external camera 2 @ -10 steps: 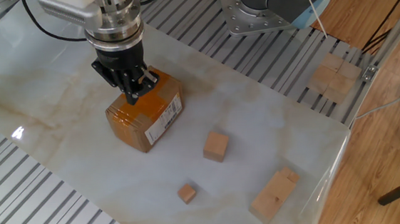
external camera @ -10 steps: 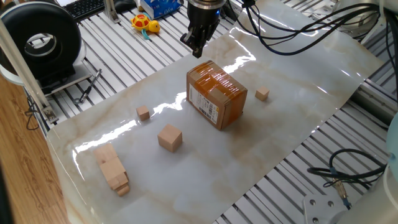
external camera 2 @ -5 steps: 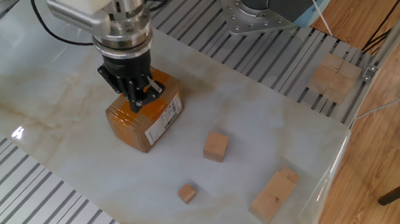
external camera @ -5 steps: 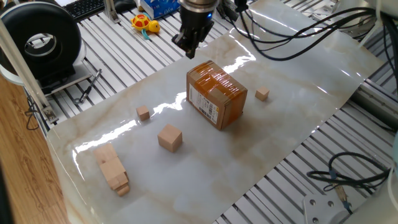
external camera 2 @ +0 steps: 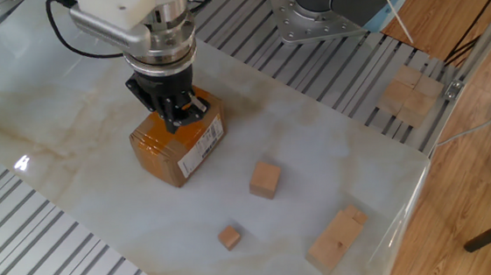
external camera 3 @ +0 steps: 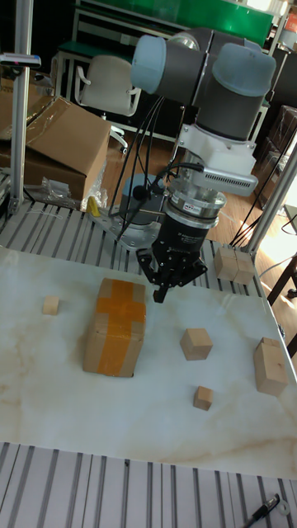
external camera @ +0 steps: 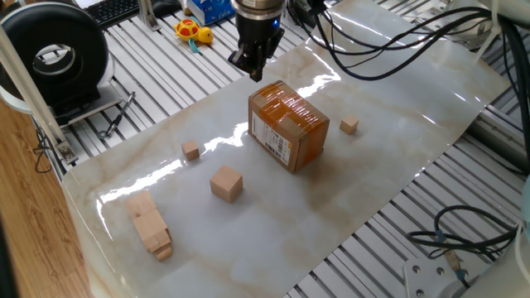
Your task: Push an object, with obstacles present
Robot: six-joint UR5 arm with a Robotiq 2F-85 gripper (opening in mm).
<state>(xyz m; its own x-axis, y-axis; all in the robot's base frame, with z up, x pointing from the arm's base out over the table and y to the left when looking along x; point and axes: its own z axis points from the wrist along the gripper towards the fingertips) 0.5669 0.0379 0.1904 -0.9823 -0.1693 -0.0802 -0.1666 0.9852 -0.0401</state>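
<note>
Since a second ago we see the hand (external camera: 255, 71) shifted along the cardboard box's (external camera: 287, 126) far edge, hovering above it, fingers together, holding nothing; nothing else moved; one tiny cube (external camera: 349, 125) sits right of the box, the other tiny cube (external camera: 191, 150) left, near the larger cube (external camera: 226, 183); elongated blocks (external camera: 150, 224) lie at the bench (external camera: 389, 149) corner.

Marble-patterned table (external camera: 397, 165), cardboard box (external camera: 287, 126), larger cube (external camera: 226, 183), two tiny cubes (external camera: 349, 125), pale blocks (external camera: 150, 224)

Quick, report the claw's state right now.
Claw: shut, holding nothing, hanging in the air by the cardboard box.
</note>
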